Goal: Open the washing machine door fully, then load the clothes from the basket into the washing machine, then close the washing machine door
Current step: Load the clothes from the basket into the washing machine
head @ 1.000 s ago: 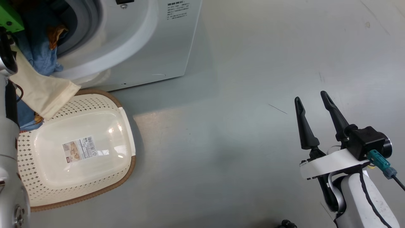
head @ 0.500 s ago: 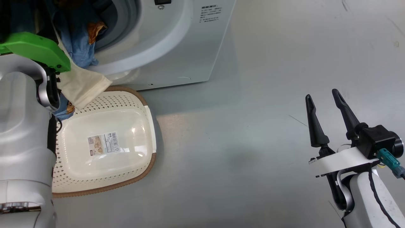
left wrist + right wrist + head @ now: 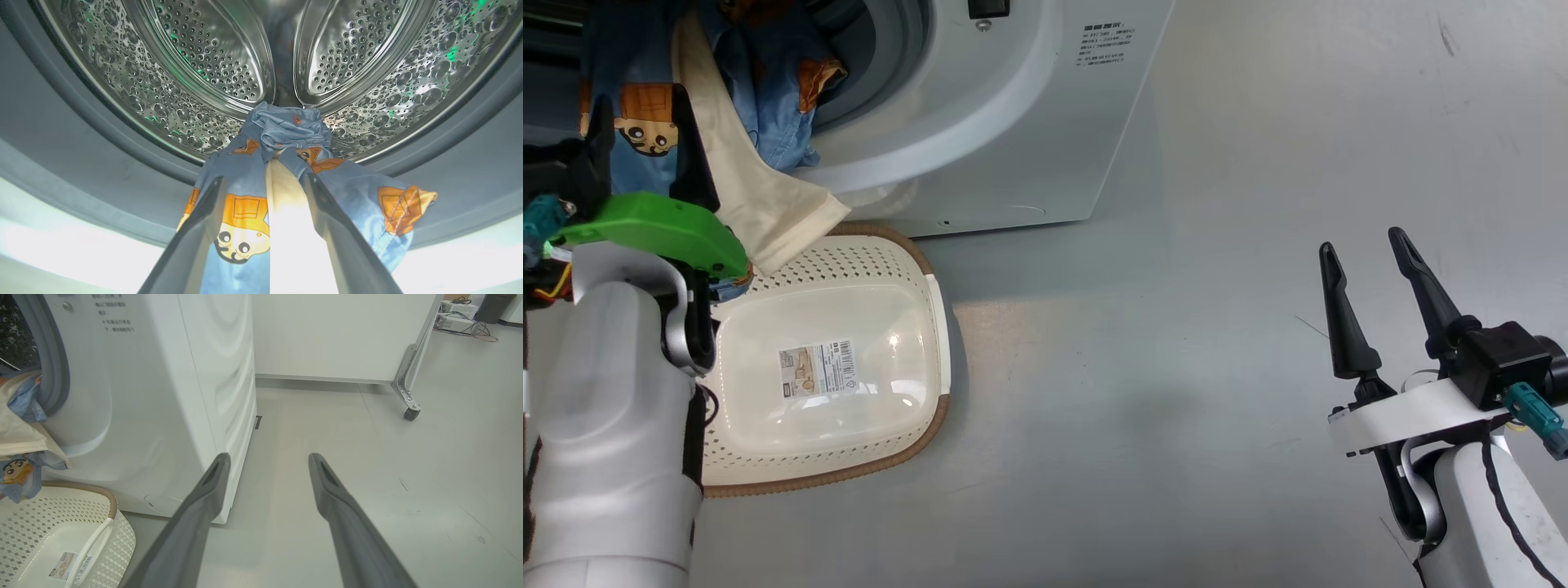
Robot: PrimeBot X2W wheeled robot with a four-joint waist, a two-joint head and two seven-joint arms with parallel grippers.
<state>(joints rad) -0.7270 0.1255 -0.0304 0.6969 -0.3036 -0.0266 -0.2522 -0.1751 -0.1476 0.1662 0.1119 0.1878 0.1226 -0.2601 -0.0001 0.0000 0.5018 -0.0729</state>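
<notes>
The white washing machine (image 3: 1029,139) stands at the top of the head view, and its steel drum (image 3: 204,61) is open to my left wrist camera. The light blue clothes (image 3: 768,106) with orange figures hang from the drum over the grey gasket, and a cream part droops onto the basket. My left gripper (image 3: 641,135) is open in front of the opening, its fingers on either side of the hanging clothes (image 3: 286,130). The cream basket (image 3: 907,278) sits on the floor below with only its label sticker inside. My right gripper (image 3: 1362,242) is open over bare floor. The door is out of view.
In the right wrist view the machine's side panel (image 3: 220,375) is left of my right gripper (image 3: 268,457). The basket (image 3: 61,539) is at the lower left. A white panel on a caster (image 3: 408,412) stands behind, with cables (image 3: 474,330) far right. Grey floor lies right of the machine.
The camera has shifted, sliding the machine and basket rightward in the picture. My left arm has drawn back from the drum, so its open gripper now shows in front of the opening. The right gripper is unchanged.
</notes>
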